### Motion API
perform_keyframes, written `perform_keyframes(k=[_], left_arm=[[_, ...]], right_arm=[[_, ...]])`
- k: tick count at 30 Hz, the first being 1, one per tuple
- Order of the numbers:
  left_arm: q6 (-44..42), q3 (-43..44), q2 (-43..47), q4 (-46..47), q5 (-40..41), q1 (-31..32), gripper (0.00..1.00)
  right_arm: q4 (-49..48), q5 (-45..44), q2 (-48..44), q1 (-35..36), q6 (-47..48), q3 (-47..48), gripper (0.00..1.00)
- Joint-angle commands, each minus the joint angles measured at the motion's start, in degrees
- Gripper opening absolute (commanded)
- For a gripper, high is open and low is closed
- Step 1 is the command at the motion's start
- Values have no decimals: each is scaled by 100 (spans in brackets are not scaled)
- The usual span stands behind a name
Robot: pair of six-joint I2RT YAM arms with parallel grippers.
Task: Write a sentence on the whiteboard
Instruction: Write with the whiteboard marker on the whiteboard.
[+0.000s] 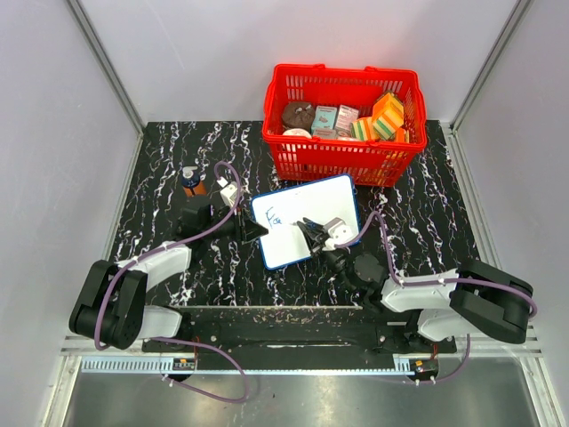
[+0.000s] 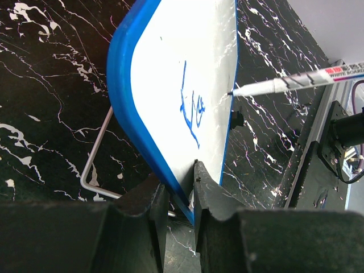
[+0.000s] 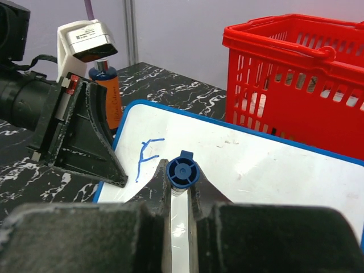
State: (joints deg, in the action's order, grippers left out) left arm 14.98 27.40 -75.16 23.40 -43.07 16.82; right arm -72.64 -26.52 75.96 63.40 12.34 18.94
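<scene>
The whiteboard (image 1: pixel 307 212), white with a blue frame, leans tilted on a wire stand (image 2: pixel 94 170) mid-table. Blue letters "Fa" of the sentence (image 2: pixel 190 108) are on its left part; only the "F" (image 3: pixel 147 156) shows in the right wrist view. My left gripper (image 2: pixel 179 185) is shut on the whiteboard's left frame edge (image 1: pixel 258 231). My right gripper (image 3: pixel 182 170) is shut on a white marker (image 2: pixel 284 84), whose blue end cap (image 3: pixel 182 168) faces the camera. The marker's tip is at the board just past the last letter. In the top view the right gripper (image 1: pixel 311 233) is over the board's lower middle.
A red basket (image 1: pixel 342 156) with boxes and sponges stands right behind the board. An orange bottle with a dark cap (image 1: pixel 191 181) stands at the back left, close behind my left gripper. Grey walls enclose the black marbled table (image 1: pixel 427 205).
</scene>
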Motion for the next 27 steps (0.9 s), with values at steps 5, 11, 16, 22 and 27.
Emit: perform_keyframes(k=[5,11,16,22,27], left_arm=[[-795,125,-157,-19,519,-30,0],[-786,125,-157,-19,510,-30,0],[-778,117,-166,-19,501,-30,0],[-778,125,-166,-11,492,-30,0],[-786,117,-149,-19,501,-30,0]], right_arm=[[-1604,-354,-73,50,524,31,0],[-1613,-336,199,50,472,320,0],[-1613,-275,357,41,340,567,0],[-1613,-213,665,32,155,795,0],[-1218,-275,490,41,-309,840,0]])
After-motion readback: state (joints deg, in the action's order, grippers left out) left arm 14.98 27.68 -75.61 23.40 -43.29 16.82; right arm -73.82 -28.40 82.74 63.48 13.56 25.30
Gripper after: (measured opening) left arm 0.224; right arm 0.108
